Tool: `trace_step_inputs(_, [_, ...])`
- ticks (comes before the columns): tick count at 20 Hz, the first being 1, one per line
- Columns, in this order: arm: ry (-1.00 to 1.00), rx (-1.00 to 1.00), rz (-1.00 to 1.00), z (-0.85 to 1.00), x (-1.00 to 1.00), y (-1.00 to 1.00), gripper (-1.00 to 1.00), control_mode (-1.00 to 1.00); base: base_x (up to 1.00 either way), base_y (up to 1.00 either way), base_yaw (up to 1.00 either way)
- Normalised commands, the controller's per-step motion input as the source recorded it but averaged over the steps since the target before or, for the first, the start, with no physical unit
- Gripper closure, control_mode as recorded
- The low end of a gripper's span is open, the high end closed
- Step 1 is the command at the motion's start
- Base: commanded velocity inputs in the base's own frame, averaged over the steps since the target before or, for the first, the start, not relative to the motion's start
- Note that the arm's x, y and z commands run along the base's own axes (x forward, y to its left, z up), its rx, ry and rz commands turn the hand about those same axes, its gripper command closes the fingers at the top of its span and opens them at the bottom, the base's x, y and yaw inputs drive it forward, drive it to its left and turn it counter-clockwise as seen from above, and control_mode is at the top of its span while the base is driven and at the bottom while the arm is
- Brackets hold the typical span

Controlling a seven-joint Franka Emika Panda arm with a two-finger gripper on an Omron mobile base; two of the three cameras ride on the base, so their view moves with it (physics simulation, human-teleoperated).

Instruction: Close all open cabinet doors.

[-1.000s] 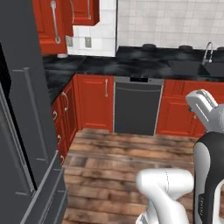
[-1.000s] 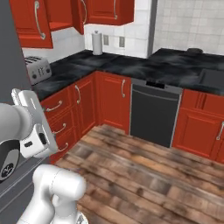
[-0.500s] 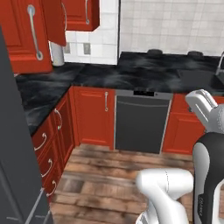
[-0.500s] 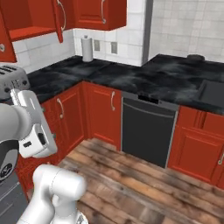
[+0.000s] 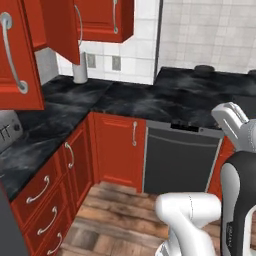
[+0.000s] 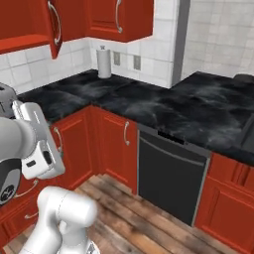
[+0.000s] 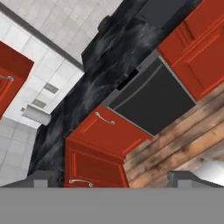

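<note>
Glossy red wall-cabinet doors hang over the corner counter. One door (image 5: 61,27) swings out from the cabinet row, standing open; in the right base view it is the door (image 6: 52,24) seen nearly edge-on. A nearer door (image 5: 15,55) with a curved silver handle looms at the far left. The doors (image 5: 102,17) beside the tiled wall lie flat and closed. My gripper (image 7: 114,178) is open, holds nothing, and points down at the base cabinets and floor, far from any wall door.
A black counter (image 5: 135,100) wraps the corner, with a paper towel roll (image 5: 80,69) at the back. Below are red base doors (image 5: 120,150), drawer fronts (image 5: 42,200) and a dark grey dishwasher (image 5: 180,162). Wooden floor (image 5: 115,220) lies in front.
The whole picture has shifted: the base has driven closer to the left corner, so cabinets and counter look larger. The gripper stays open.
</note>
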Motion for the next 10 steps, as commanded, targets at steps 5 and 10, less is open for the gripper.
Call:
trace_step_inputs(5, [0.0, 0.0, 0.0, 0.0, 0.0, 0.0, -1.0, 1.0, 0.47, 0.0, 0.41])
trace_step_inputs(10, [0.0, 0.0, 0.0, 0.0, 0.0, 0.0, -1.0, 1.0, 0.47, 0.04, 0.42])
